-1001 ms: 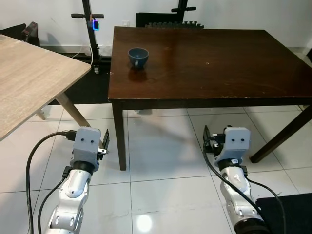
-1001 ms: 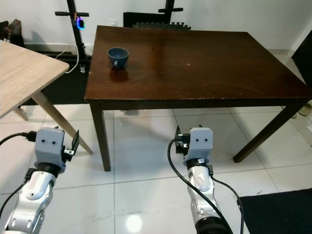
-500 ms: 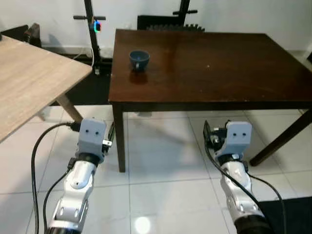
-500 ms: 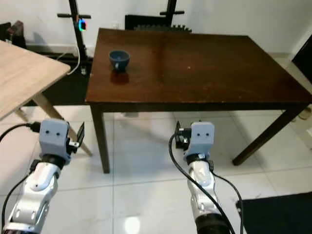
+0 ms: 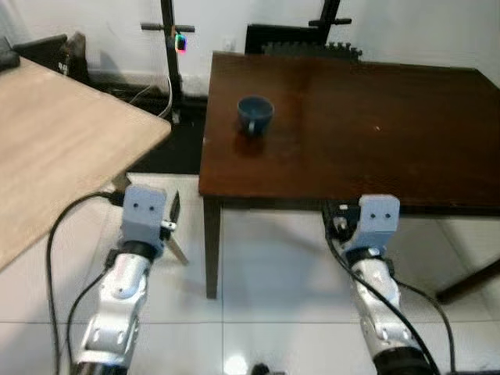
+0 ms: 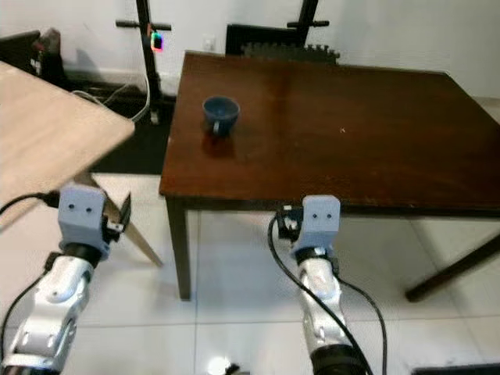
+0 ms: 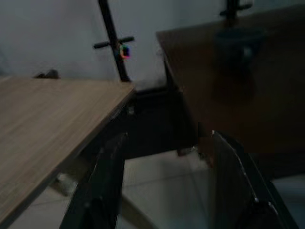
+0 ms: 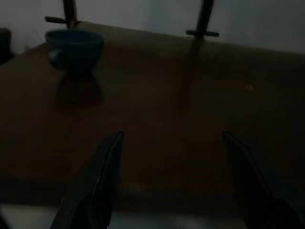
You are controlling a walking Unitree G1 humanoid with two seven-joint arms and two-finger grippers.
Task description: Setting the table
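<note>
A dark table [image 5: 406, 148] took up most of the scene, its near edge running just above the right arm. To its left stood a pale table [image 5: 55, 156], with a gap of tiled floor [image 5: 258, 273] between the two. Behind them, against the wall, rose a black stand [image 5: 168, 47] carrying a small coloured light. A blue cup [image 5: 255, 114] sat upright on the dark table near its left edge, well apart from both arms.

The left gripper [image 7: 167, 191] was held low in front of the gap between the tables, its two fingers [image 7: 107, 181] spread apart and empty. The right gripper [image 8: 171, 186] was at the dark table's front edge, level with the tabletop, its fingers [image 8: 102, 176] likewise apart with nothing between them; the cup showed far off across the wood.
</note>
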